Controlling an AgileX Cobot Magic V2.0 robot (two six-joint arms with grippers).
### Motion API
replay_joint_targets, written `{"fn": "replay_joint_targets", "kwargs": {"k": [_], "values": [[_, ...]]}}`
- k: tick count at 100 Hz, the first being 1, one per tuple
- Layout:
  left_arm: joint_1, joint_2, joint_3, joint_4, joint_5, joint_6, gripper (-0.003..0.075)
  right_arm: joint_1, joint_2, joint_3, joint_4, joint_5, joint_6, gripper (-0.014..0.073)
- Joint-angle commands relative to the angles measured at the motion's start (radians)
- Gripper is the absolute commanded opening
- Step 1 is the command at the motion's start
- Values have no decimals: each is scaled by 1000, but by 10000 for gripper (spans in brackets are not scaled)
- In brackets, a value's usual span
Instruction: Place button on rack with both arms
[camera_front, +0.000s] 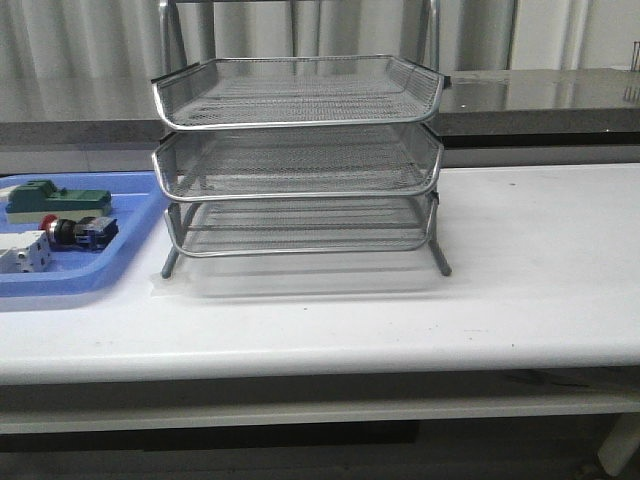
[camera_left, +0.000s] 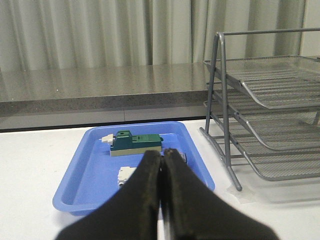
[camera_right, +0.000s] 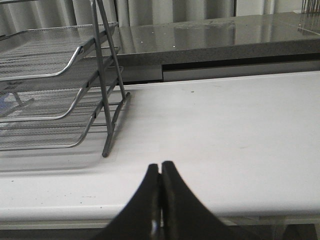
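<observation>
- rack (camera_front: 297, 160) stands mid-table on white table (camera_front: 520, 280), three wire-mesh tiers, all three trays look bare, top tray pulled a bit forward
- blue tray (camera_front: 70, 272) sits on the table just left of the rack, partly cut off by the front view's left edge
- button (camera_front: 82, 232) lies on its side inside the blue tray, red cap pointing left, blue rear block pointing toward the rack
- green block (camera_front: 55, 200) in the tray behind the button, white block (camera_front: 25, 252) in front-left of it, touching or almost touching the red cap
- left gripper (camera_left: 162, 156) fingers pressed together, nothing between them, hanging over the near edge of the blue tray; fingertips hide most of the button in the left wrist view
- left wrist view also shows the green block (camera_left: 136, 142) and white block (camera_left: 125, 175) in the tray, rack (camera_left: 270, 115) just beside the tray
- right gripper (camera_right: 160, 167) fingers closed tight, empty, over bare table near its front edge, rack (camera_right: 60, 90) off to one side, apart from the gripper
- neither arm shows in the front view
</observation>
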Motion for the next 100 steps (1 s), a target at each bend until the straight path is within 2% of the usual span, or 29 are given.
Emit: {"fn": "replay_joint_targets", "kwargs": {"k": [1,45,77,100], "values": [[1,-35,46,-6,-80,-11,-20,-6,-14,-17,2,-98,-11,-57],[1,-35,46,-6,-80,-11,-20,-6,-14,-24,4,-180,-11,-57],[1,-35,46,-6,-80,-11,-20,-6,2,-206,103,8,-11,-57],[1,-35,46,-6,-80,-11,-20,-6,173,-416,142,241,-11,-57]]}}
